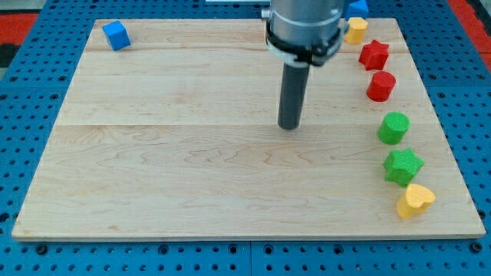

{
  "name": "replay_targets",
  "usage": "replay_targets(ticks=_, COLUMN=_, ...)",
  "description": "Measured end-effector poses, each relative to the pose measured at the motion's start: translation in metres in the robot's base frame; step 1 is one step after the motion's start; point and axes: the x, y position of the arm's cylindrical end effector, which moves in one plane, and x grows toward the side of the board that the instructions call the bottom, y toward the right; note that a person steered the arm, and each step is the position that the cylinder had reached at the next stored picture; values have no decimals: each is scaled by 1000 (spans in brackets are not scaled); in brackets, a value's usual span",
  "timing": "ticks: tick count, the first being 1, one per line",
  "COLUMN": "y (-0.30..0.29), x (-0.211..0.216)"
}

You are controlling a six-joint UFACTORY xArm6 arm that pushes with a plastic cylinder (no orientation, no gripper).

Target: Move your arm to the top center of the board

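My tip (289, 126) rests on the wooden board (192, 153) a little right of its middle, well below the top edge. No block touches it. A blue cube (116, 35) sits at the top left corner. Down the right side run a yellow block (354, 30), a red star (374, 54), a red cylinder (380, 86), a green cylinder (393, 127), a green star (403, 165) and a yellow heart (416, 200). The nearest block, the red cylinder, is well to the tip's right.
A blue block (357, 7) peeks out behind the arm at the top edge, partly hidden. The board lies on a blue pegboard table (23, 115).
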Motion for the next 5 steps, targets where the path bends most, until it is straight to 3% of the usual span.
replay_targets(ticks=3, y=-5, x=-96)
replay_targets(ticks=5, y=-12, x=-183)
